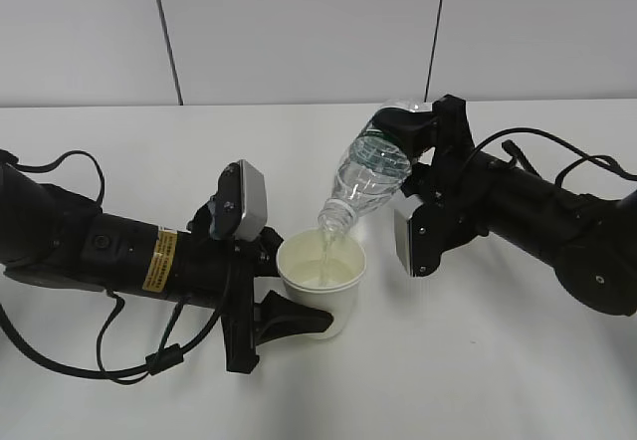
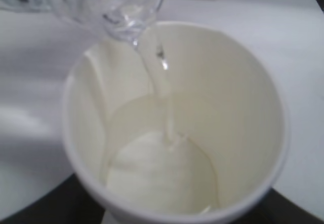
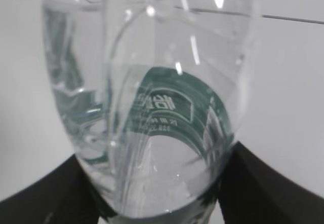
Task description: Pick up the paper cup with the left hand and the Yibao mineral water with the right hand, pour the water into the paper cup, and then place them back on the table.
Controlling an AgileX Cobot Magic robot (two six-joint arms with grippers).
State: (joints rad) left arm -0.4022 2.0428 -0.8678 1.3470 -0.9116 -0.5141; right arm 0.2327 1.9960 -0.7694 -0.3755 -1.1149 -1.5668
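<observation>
The cream-white paper cup [image 1: 321, 283] stands upright at the centre, held in my left gripper [image 1: 282, 301], which is shut on it. It fills the left wrist view [image 2: 238, 107] with water [image 2: 162, 178] pooled at its bottom. My right gripper [image 1: 418, 166] is shut on the Yibao mineral water bottle [image 1: 370, 176], which is tilted with its neck down over the cup's rim. A thin stream of water [image 2: 167, 112] runs from the bottle mouth [image 2: 126, 21] into the cup. The bottle's green label [image 3: 167, 107] shows in the right wrist view between the black fingers [image 3: 273, 183].
The white table [image 1: 478, 380] lies all around both arms. A pale wall with dark seams [image 1: 169, 32] stands behind. Black cables [image 1: 109, 360] trail from the left arm on the table.
</observation>
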